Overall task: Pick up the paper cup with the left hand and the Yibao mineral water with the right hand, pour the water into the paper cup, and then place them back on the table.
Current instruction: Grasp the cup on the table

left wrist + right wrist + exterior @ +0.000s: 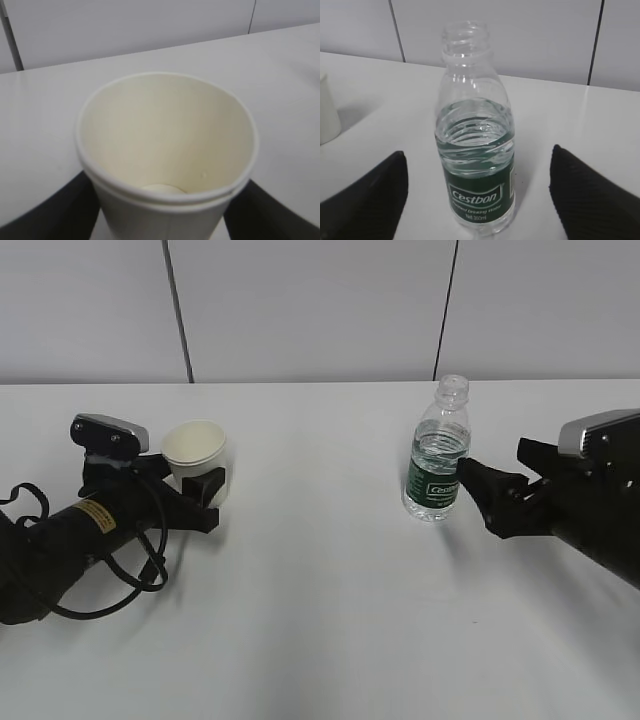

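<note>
Gripper status first: the right hand (470, 480) is spread wide, its fingers (375, 195) standing clear on either side of the bottle with white table showing between each finger and the plastic. The left hand (205, 492) has its fingers (65, 210) placed on both sides of the paper cup; they press the cup wall.

Layout, largest item down:

1. Table (320, 620): a wide white top carrying everything.
2. Arms: the left arm lies low at the left, the right arm enters from the right edge.
3. Bottle (437, 455): standing right of centre, well apart from the cup, base on the table. Its long axis is vertical and the open, capless neck points straight up. The green label faces the right wrist camera.
4. Paper cup (197, 452): at the left, between the left fingers. Its axis appears close to upright with the mouth upward; whether its base rests on the table is hidden by the fingers.
5. Water (475, 132): inside the bottle, with its surface just above the label.

Progress, as a judgement: the task is at its grasping stage. The cup interior appears dry and empty, so no pouring has occurred. Remaining steps: close the right fingers on the bottle, lift both items, tilt the neck over the cup, pour, and set both down.
</note>
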